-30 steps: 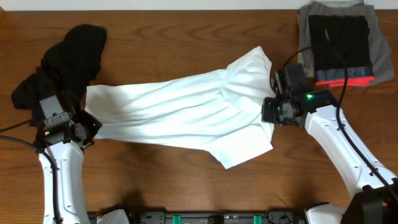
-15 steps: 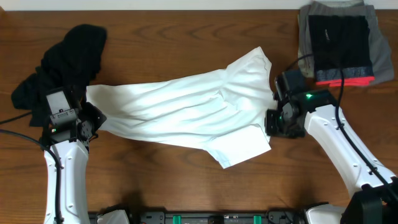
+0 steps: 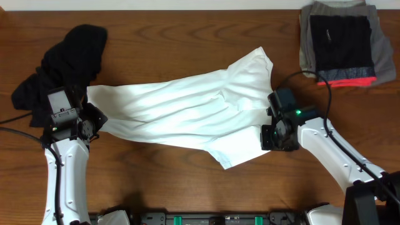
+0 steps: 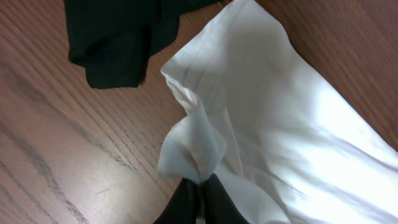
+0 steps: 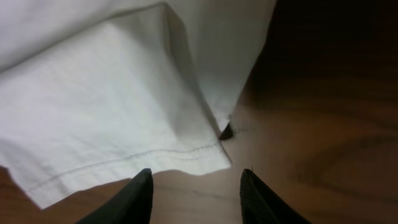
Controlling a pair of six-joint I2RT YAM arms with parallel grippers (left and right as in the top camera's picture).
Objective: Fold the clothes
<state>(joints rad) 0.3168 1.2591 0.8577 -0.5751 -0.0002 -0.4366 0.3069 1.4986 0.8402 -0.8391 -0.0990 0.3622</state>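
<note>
Overhead and wrist views: left gripper (image 4: 200, 182) pinched shut on white T-shirt (image 3: 181, 109) edge; right gripper (image 5: 196, 175) parted, empty, beside sleeve hem. Black garment (image 4: 118, 37) cropped in left wrist view.

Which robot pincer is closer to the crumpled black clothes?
Left. The left pincer pinches the white T-shirt's edge right beside the black clothes. The right pincer sits open at the shirt's other end, far from them.
</note>
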